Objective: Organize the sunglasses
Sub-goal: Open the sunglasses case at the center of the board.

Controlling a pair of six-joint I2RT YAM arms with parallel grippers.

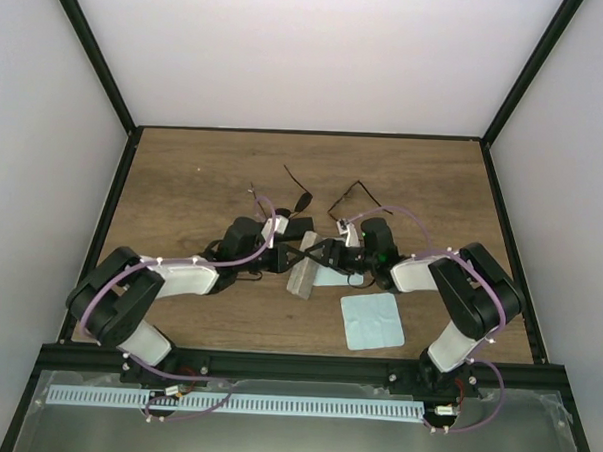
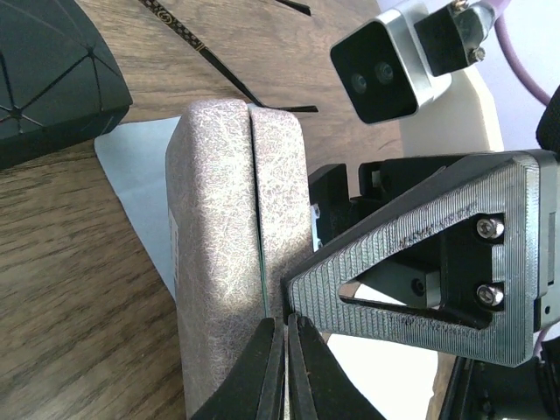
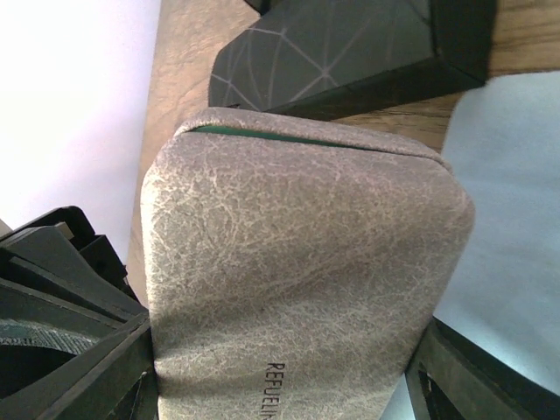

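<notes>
sunglasses on table beyond both jaws | left jaws together | right jaws clamped around grey case

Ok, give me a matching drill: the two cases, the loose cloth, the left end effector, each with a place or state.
1 grey case
2 black case
3 light blue cloth
4 left end effector

A shut, tips at the seam
B flat, alone near right arm
C gripped by right end effector
D thin pale line pattern

Pairs: 1-C, 2-D, 3-B, 4-A
</notes>
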